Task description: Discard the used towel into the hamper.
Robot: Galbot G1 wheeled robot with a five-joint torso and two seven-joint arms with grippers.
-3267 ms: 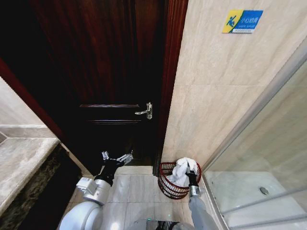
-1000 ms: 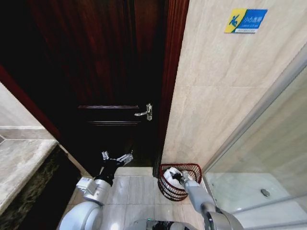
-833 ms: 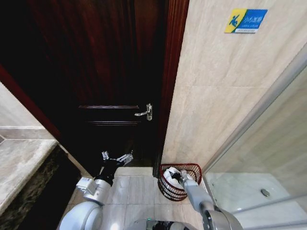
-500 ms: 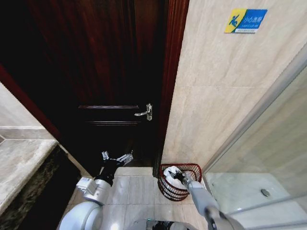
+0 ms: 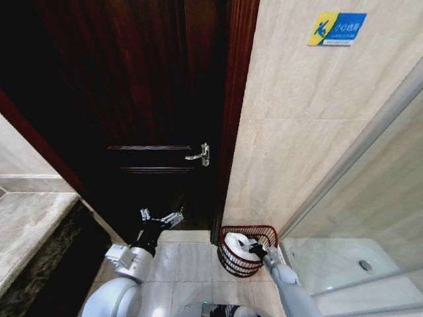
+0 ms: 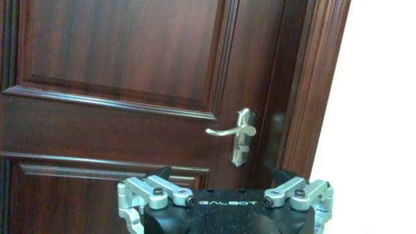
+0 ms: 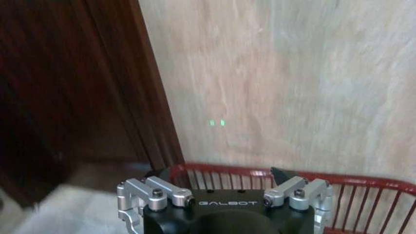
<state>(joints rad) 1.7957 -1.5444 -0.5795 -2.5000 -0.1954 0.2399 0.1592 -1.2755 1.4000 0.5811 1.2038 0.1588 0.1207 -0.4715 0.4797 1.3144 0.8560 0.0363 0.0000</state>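
- White towel [image 5: 236, 240] lies bunched inside the hamper [image 5: 230, 259], with the right gripper [image 5: 254, 249] just above it, jaws spread and empty.
- Lifting straight up, clear of the red wire rim, avoids snagging cloth.
- Left gripper [image 5: 160, 218] idles open, facing the door [image 5: 132, 99].

Glossy dark reddish wooden door [image 6: 123, 58] with polished metal lever handle [image 6: 235, 132]; smooth beige stone-look wall tiles [image 5: 297, 132]; red wire hamper [image 5: 246, 251] holding soft white cloth towel [image 5: 236, 242].
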